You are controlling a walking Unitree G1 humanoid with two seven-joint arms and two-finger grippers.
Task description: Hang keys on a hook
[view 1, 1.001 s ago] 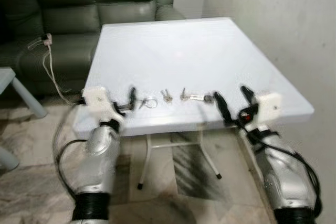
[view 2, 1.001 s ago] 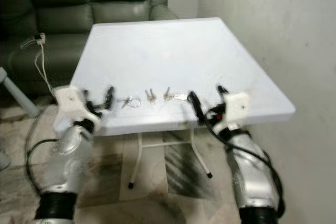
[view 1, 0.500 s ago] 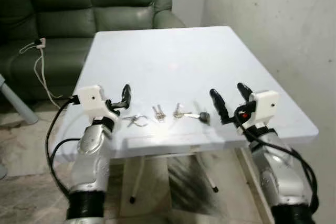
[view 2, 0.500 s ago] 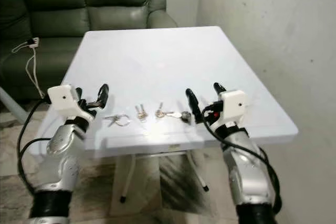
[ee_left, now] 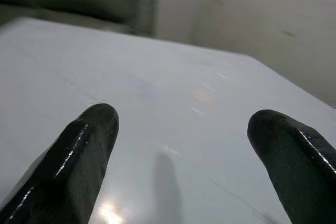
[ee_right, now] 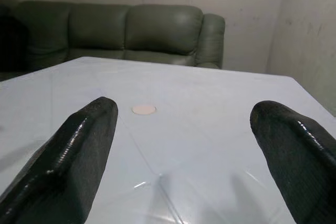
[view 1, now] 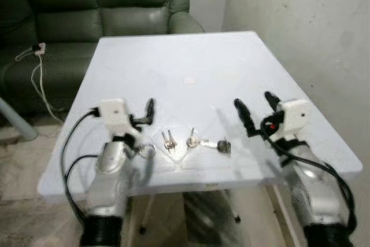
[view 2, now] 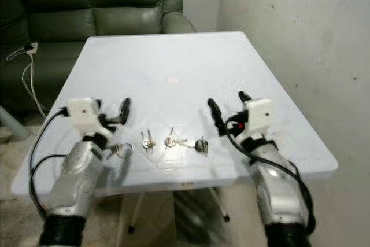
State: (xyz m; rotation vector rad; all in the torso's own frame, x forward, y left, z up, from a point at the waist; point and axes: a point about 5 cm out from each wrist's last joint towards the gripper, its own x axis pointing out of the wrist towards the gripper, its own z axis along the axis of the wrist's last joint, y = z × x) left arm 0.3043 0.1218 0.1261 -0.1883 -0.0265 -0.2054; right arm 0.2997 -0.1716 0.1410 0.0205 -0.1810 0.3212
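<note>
Nearest me, both silver arms reach up over the near edge of the white table [view 1: 191,56]. Left gripper [ee_left: 184,145] hovers above the near-left part of the top, fingers [ee_left: 79,156] spread wide, nothing between them, not touching anything I can see. Right gripper [view 1: 254,108] hovers over the near-right part, fingers [ee_right: 73,156] also spread wide and empty.

Keys lie flat on the table in a loose row between the two grippers, near the front edge:
- key ring [view 2: 122,150] with a key, just beside the left arm, below and slightly right of the left gripper
- small key pair [view 1: 169,141] next along, toward the middle
- another key set [view 1: 193,140] right of that, with a dark-headed key [view 1: 224,146] at its right end, lying nearest the right gripper, to its left and a bit closer to me

None of the keys are touching either gripper.

Farther out, a small pale round disc [view 1: 189,80] sits on the table around its centre, well apart from the keys. I can't tell what it is.

Beyond the table: dark green sofa [view 1: 87,10], with a white cable and plug [view 1: 36,50] lying on its seat at left. Plain pale wall [view 1: 300,27] runs along the right side.
</note>
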